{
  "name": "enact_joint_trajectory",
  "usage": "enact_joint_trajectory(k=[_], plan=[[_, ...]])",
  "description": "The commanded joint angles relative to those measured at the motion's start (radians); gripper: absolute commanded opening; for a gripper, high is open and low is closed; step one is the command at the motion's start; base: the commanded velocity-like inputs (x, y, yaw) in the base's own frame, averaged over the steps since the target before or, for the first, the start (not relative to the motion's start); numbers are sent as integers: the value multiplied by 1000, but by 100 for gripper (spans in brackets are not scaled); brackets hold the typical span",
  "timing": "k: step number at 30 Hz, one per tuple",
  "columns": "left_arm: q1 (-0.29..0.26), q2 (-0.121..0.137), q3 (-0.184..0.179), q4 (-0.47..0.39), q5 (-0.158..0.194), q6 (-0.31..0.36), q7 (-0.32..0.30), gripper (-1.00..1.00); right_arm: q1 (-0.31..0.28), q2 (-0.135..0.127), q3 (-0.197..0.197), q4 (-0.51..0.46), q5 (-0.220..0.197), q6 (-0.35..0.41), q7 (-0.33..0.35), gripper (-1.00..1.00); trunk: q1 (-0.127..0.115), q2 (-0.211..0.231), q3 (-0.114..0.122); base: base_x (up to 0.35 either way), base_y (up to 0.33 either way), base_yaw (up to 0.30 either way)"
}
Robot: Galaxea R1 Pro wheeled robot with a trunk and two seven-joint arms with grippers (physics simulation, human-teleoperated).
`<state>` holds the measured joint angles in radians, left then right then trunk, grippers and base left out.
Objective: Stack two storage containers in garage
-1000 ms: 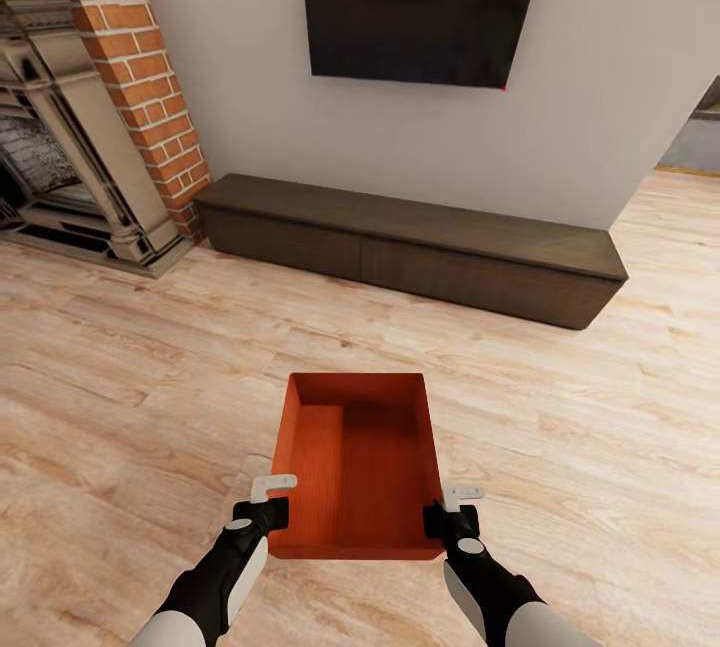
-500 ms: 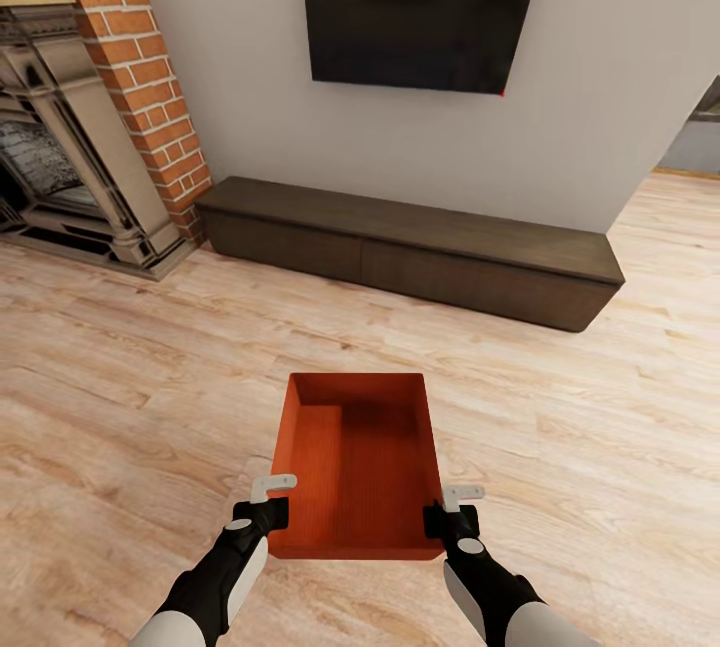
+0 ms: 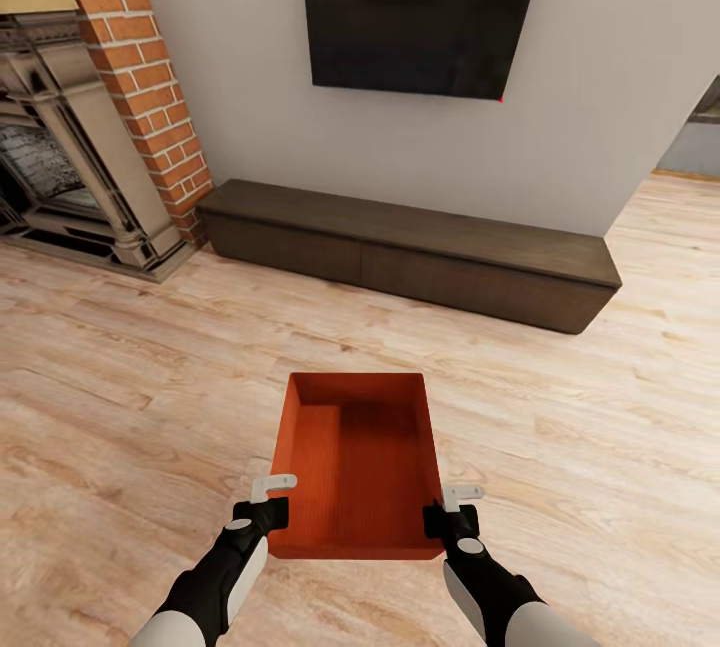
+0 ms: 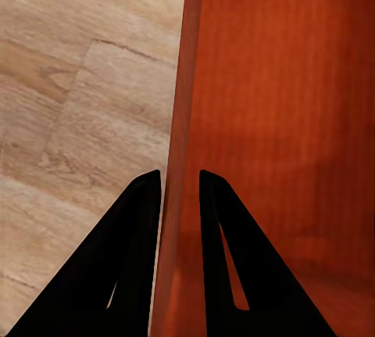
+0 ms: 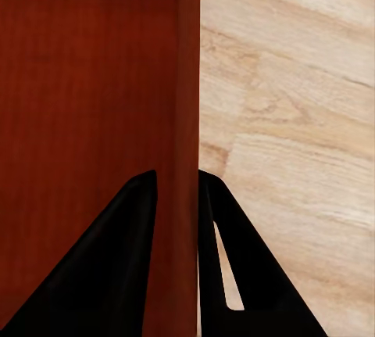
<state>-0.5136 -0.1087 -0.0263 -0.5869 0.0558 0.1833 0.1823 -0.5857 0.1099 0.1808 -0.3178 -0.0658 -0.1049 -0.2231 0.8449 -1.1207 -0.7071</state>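
I hold one orange-red open-topped storage container (image 3: 355, 462) in front of me above the light wood plank floor of the living room. My left gripper (image 3: 272, 510) is shut on its left wall near the close corner; in the left wrist view the two black fingers (image 4: 141, 220) pinch that thin wall (image 4: 178, 141). On the opposite side, my right gripper (image 3: 448, 517) is shut on the right wall, and the right wrist view has its fingers (image 5: 137, 227) clamping the wall (image 5: 187, 79). The container is empty inside.
A long dark low bench (image 3: 410, 252) runs along the white wall ahead, under a black flat TV (image 3: 425, 7). A red-brick fireplace (image 3: 95, 117) stands at the left. An opening to another room (image 3: 700, 132) lies at the far right. Wood floor (image 3: 130, 387) surrounds me.
The whole view has shifted slightly: the bench, TV and fireplace sit a little differently in the picture, so the camera moved. The container and both grippers keep the same hold.
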Motion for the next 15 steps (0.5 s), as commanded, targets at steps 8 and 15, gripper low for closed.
enact_joint_trajectory(k=[8,15], plan=[[0,0,8,-4,-22,-4,19,-100,0,1,-1,3,-12,2,-4,-100,-31,56,24,0,0,0],[0,0,9,-6,-21,-5,19,-100,0,1,-2,3,-12,1,-4,-100,-50,91,40,0,0,0]])
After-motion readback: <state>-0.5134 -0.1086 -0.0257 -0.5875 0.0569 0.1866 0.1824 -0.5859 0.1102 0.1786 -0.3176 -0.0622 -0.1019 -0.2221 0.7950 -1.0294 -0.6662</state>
